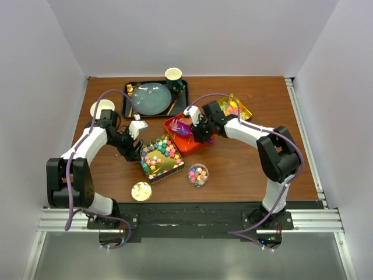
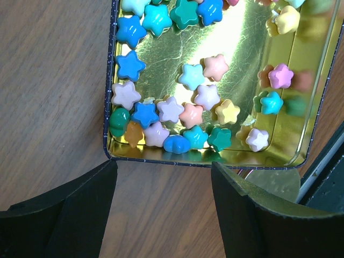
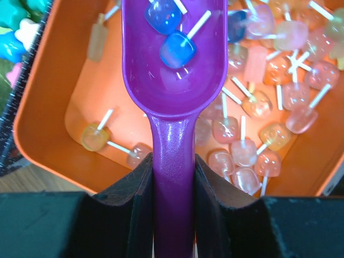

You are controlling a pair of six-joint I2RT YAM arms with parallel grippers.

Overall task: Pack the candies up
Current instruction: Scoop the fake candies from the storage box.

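Observation:
My right gripper (image 3: 173,183) is shut on the handle of the purple scoop (image 3: 173,64), which holds two blue cube candies on sticks (image 3: 177,49) above the orange tray (image 3: 37,107). Several pink and orange stick candies (image 3: 244,153) lie in that tray (image 1: 175,140). My left gripper (image 2: 164,209) is open and empty over bare wood, just short of the gold tin's near rim (image 2: 204,163). The tin (image 1: 147,175) holds many pastel and bright star candies (image 2: 161,115). A small round clear tub of mixed candies (image 1: 198,174) stands to the right of it.
A round tub of pale yellow candies stands near the front edge, left of the clear tub. A black tray (image 1: 127,108) with a blue-grey plate (image 1: 150,97) and a green cup (image 1: 173,77) stands at the back. A white cup (image 1: 102,108) is far left, a yellow tray (image 1: 239,108) back right.

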